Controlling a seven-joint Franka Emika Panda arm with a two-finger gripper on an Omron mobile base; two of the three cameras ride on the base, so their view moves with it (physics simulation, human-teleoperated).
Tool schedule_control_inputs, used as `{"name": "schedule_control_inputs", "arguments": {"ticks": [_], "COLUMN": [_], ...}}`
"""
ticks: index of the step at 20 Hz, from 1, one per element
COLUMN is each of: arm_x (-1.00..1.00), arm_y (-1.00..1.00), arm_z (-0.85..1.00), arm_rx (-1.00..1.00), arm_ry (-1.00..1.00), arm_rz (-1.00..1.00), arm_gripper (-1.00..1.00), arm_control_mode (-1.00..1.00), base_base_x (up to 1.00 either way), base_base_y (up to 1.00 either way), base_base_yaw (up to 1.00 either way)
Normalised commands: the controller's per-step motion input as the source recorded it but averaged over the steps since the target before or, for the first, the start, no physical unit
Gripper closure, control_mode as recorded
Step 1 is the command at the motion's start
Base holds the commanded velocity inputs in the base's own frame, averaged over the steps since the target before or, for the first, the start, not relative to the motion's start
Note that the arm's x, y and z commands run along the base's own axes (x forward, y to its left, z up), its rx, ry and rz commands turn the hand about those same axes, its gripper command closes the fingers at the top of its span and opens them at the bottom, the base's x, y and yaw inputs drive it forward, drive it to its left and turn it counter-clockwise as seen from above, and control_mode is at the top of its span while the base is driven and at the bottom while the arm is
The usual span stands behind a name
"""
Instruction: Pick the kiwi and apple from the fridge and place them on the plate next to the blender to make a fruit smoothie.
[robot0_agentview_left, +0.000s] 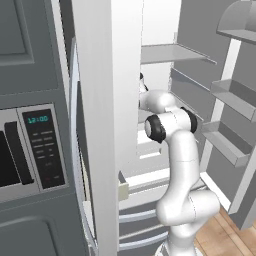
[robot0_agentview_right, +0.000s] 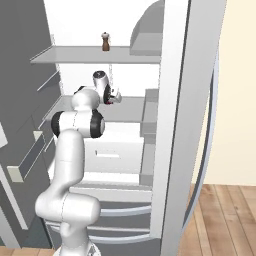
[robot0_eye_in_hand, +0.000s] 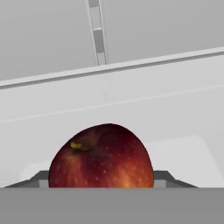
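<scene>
Reaching deep into the open fridge (robot0_agentview_right: 175, 125), the arm has its gripper (robot0_agentview_right: 114, 98) over the middle shelf (robot0_agentview_right: 131, 109), well in from the front edge and toward the back wall, and the relation that matters is how the apple (robot0_eye_in_hand: 101, 156) lies to the hand: in the hand view it sits dead ahead and very close, centred along the gripper's line of sight, low against the bottom of the picture, with its stem dimple turned up and slightly to the view's left. It is roundish, so no long axis dictates how the fingers should be turned (any grip across its width should do). The fingertips themselves cannot be made out past the fruit, and from the right base view the hand is too small to read, so I cannot tell whether the jaws are apart, together, or already pressing on the apple. In my judgement the step in hand is the grasp of the apple, with a short straight advance or a closing of the fingers being what comes next. A brown pepper mill (robot0_agentview_right: 105, 41) stands on the upper shelf, well above the hand
</scene>
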Motion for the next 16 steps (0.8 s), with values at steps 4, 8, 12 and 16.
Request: {"name": "schedule_control_inputs", "arguments": {"ticks": [4, 8, 12, 16], "arm_x": [-0.16, -0.55, -0.88, -1.00], "arm_y": [-0.02, -0.18, -0.23, -0.23], "arm_z": [0.00, 0.01, 0.20, 0.37], "arm_rx": [0.00, 0.05, 0.05, 0.03], "arm_ry": [-0.05, -0.20, -0.36, -0.39], "arm_rz": [0.00, 0.00, 0.00, 0.00], "arm_gripper": [1.00, 1.00, 1.00, 1.00], "arm_control_mode": [-1.00, -1.00, -1.00, -1.00], "base_base_x": [0.00, 0.00, 0.00, 0.00], "base_base_y": [0.00, 0.00, 0.00, 0.00], "base_base_yaw": [0.00, 0.00, 0.00, 0.00]}}
